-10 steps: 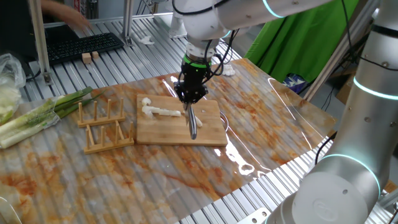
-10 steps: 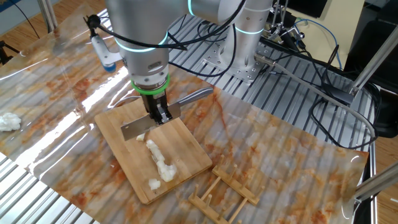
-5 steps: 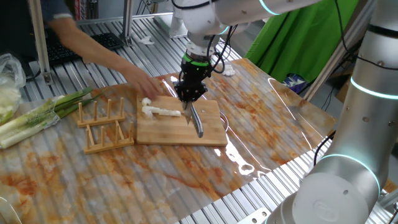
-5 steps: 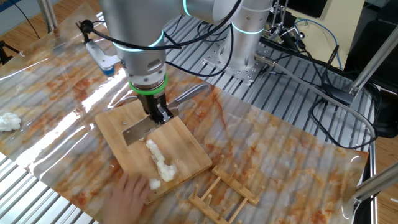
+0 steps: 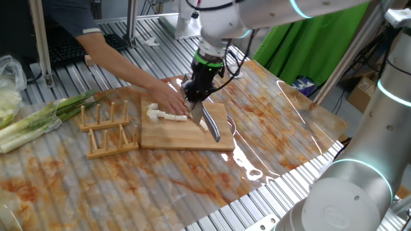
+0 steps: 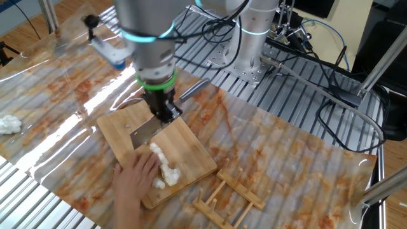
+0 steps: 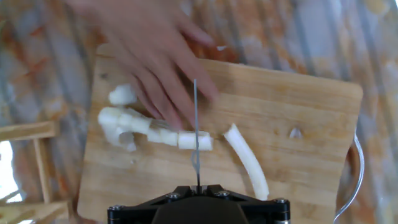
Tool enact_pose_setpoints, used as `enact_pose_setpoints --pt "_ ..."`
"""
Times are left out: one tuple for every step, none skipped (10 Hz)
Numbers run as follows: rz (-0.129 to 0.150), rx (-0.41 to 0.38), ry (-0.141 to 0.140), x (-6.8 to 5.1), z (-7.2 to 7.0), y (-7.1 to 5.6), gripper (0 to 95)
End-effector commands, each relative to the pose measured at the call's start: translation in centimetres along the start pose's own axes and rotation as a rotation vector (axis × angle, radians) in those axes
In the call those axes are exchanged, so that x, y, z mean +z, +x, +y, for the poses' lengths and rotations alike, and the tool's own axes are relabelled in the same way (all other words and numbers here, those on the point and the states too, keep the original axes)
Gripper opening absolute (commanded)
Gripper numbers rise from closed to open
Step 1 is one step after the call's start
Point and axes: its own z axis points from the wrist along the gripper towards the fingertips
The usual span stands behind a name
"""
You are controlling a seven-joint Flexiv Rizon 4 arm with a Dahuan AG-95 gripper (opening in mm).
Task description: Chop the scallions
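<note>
The scallions (image 7: 155,133) are pale white stalk pieces on the wooden board (image 7: 298,112), with one curved piece (image 7: 247,163) lying apart to the right. They also show in one fixed view (image 5: 168,115) and in the other fixed view (image 6: 168,170). My gripper (image 5: 196,97) is shut on a grey metal knife (image 5: 211,126) and holds it edge-down over the stalk. In the hand view the gripper (image 7: 198,186) shows the blade as a thin line (image 7: 196,124) crossing the stalk's right end. A person's hand (image 7: 155,56) presses on the stalk just left of the blade.
A wooden rack (image 5: 106,131) stands left of the board (image 5: 186,131). A bunch of thick green-and-white leafy stalks (image 5: 45,119) lies at the far left. The person's arm (image 5: 109,54) reaches in from the back left. A white wad (image 6: 9,124) lies on the marbled table.
The person's hand has reached in and settled on the stalk. My gripper has turned the knife and raised it slightly.
</note>
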Motion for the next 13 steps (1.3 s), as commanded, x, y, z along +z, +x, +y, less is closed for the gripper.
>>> enact_pose_setpoints --pt "-0.051 -0.06 -0.09 -0.35 0.07 -0.06 0.0" --pt "-0.07 -0.09 -0.11 -0.36 0.09 -0.05 0.0" --pt "-0.076 -0.106 -0.117 -0.38 0.15 -0.04 0.0" --pt "-0.096 -0.127 -0.118 -0.42 0.18 -0.02 0.0" --pt "-0.096 -0.128 -0.119 -0.45 0.23 0.0 0.0" --pt "-0.09 -0.121 -0.119 -0.48 0.33 0.04 0.0" --pt "-0.09 -0.116 -0.12 -0.47 0.33 0.06 0.0" --pt "-0.09 -0.113 -0.118 -0.47 0.33 0.12 0.0" --pt "-0.089 -0.11 -0.117 -0.48 0.32 0.13 0.0" --pt "-0.092 -0.091 -0.092 -0.51 0.43 0.16 0.0" --pt "-0.096 -0.061 -0.056 -0.59 0.6 0.21 0.0" --pt "-0.089 -0.043 -0.04 -0.62 0.6 0.22 0.0" --pt "-0.055 0.002 0.0 -0.59 0.63 0.22 0.0"
